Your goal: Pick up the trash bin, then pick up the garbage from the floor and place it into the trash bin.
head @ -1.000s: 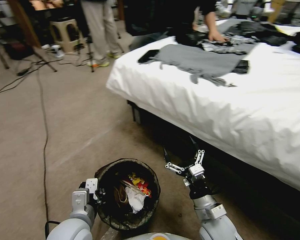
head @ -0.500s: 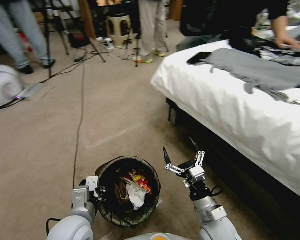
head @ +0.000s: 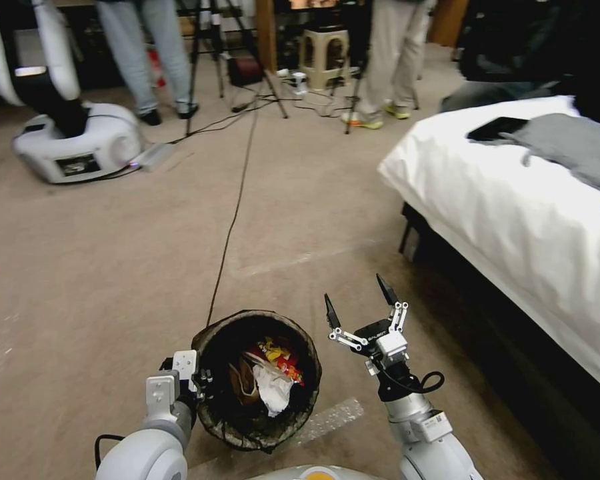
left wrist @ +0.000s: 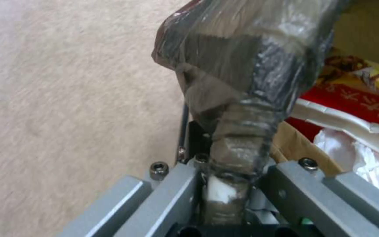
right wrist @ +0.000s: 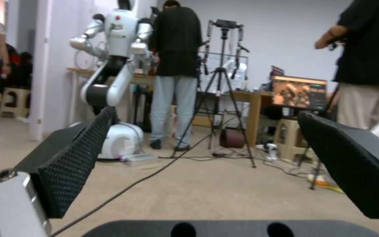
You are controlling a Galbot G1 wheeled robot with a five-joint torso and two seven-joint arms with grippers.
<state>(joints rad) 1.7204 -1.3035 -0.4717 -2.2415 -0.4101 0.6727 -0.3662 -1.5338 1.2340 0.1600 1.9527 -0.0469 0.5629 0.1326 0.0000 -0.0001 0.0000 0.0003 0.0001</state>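
The trash bin (head: 213, 419), round with a dark bag liner over its rim, hangs low in front of me in the head view. My left gripper (head: 197, 387) is shut on its near-left rim; the left wrist view has the liner-wrapped rim (left wrist: 238, 144) pinched between the jaws. Inside lies garbage (head: 273, 380): a brown paper bag, white tissue, red and yellow wrappers (left wrist: 352, 95). My right gripper (head: 360, 307) is held up just right of the bin, open and holding nothing, its black pads (right wrist: 75, 158) spread wide.
A white bed (head: 513, 220) with grey clothes and a black phone runs along the right. A black cable (head: 237, 207) crosses the carpet ahead toward tripods and a stool. Another white robot (head: 67, 127) stands at the far left. People stand behind it.
The whole head view has swung leftward: the bed slid right and the other robot came into view. Both arms and the bin keep their places before me.
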